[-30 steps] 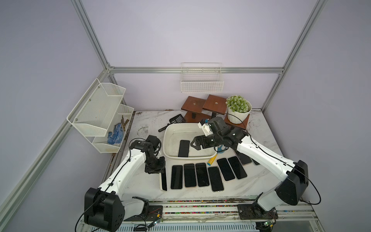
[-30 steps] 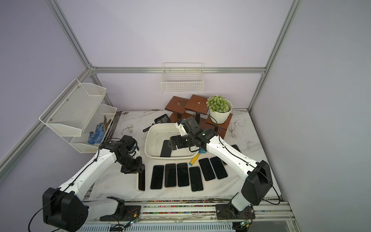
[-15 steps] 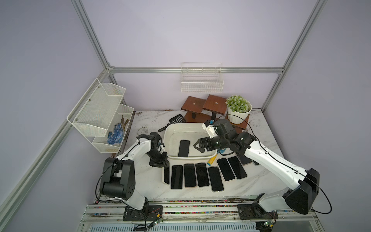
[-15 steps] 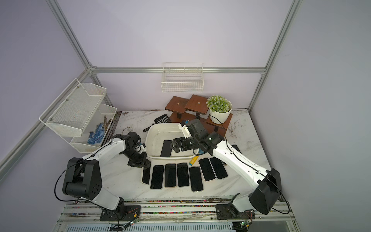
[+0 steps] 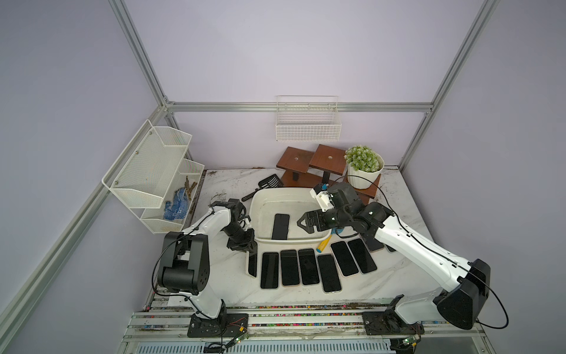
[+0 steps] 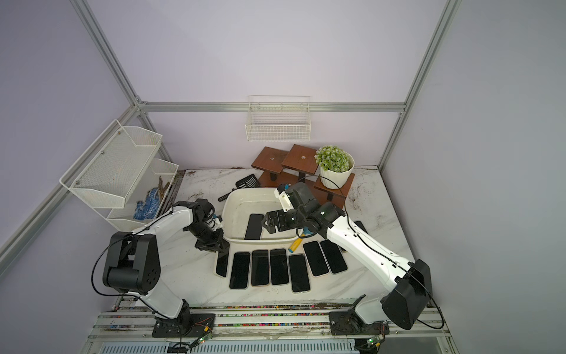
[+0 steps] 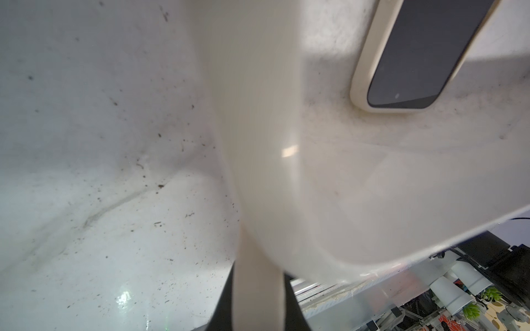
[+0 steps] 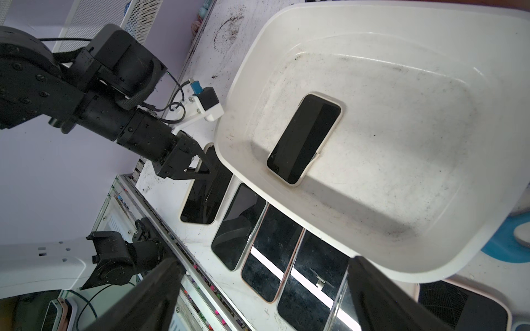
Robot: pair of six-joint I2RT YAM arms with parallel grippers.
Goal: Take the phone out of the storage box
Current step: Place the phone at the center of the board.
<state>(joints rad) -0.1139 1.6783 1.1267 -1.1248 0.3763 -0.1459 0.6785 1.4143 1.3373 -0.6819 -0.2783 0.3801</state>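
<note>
The storage box (image 5: 252, 214) (image 6: 226, 214) is a shallow white tub on the marble table. One black phone (image 5: 280, 226) (image 6: 254, 226) (image 8: 304, 137) (image 7: 415, 54) in a pale case lies flat inside it, towards its near wall. My left gripper (image 5: 249, 243) (image 6: 222, 245) (image 8: 210, 172) (image 7: 256, 301) is shut on a phone just outside the box's near left corner. My right gripper (image 5: 301, 223) (image 6: 266, 225) (image 8: 262, 263) hangs open over the right half of the box (image 8: 243, 77), fingers pointing at the phone, a short gap away from it.
Several black phones (image 5: 306, 266) (image 6: 269, 266) lie side by side in front of the box. A yellow-handled tool (image 5: 324, 243) lies at its near right corner, a black scoop (image 5: 269, 182) behind it. Wooden stands (image 5: 312, 162) and a potted plant (image 5: 364, 167) stand at the back, a mesh rack (image 5: 153, 174) at the left.
My left gripper has come down by the box's near left corner. The right gripper has barely shifted and stays open.
</note>
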